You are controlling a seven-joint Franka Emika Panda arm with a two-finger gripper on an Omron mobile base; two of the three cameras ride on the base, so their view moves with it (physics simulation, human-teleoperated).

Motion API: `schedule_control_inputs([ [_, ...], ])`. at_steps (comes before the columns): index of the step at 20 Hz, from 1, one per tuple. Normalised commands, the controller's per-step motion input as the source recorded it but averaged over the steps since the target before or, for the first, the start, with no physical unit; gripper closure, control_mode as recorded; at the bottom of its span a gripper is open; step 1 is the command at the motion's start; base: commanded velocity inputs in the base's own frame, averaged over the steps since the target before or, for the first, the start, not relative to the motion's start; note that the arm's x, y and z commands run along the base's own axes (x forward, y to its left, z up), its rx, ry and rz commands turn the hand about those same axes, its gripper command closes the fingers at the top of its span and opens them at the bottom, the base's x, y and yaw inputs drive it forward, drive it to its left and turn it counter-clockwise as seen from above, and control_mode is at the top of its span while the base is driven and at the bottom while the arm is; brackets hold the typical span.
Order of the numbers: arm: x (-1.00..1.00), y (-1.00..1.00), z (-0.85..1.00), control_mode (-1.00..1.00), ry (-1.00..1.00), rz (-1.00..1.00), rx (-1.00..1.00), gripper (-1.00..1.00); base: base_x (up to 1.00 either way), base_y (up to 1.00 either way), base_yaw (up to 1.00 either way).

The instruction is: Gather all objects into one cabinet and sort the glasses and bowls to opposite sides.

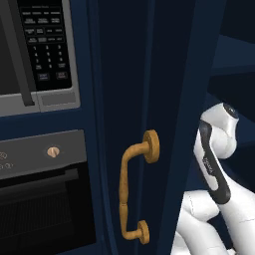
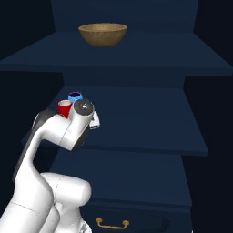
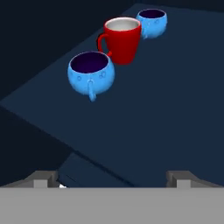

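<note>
1. The pincer (image 3: 112, 177) is spread wide and holds nothing; its two light grey tips rise well apart at the near edge of the hand view, short of the cups.
2. On the middle shelf (image 2: 150, 123) of the cabinet (image 1: 149, 74) stand three cups in a row at the left side: a near blue cup (image 3: 91, 72), a red cup (image 3: 122, 39) just behind it, and a far blue cup (image 3: 152, 22) beyond that. The red one shows a handle on its left.
3. The wooden bowl (image 2: 103, 34) sits alone on the upper shelf, about in the middle, well apart from the cups.
4. Judged from this, a cup has just been set down and the hand is free, so the placing step looks finished.
5. The next move would call for drawing the arm clear without knocking the near blue cup, then seeing whether anything remains outside. The bowl may need shifting right, opposite the cups.
</note>
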Motion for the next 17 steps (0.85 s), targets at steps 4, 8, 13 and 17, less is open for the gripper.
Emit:
schedule_control_inputs([
  [4,-0.40,-0.58,0.56,-1.00,0.00,-0.43,0.00,-1.00,0.00,0.00,0.00],
  [8,-0.60,-0.57,0.70,-1.00,0.00,-0.41,0.00,-1.00,0.00,0.00,0.00],
  [13,-0.96,-0.55,0.56,-1.00,0.00,-0.31,0.00,-1.00,0.00,0.00,0.00],
  [17,-1.00,-0.14,0.74,-1.00,0.00,-0.20,0.00,-1.00,0.00,0.00,0.00],
])
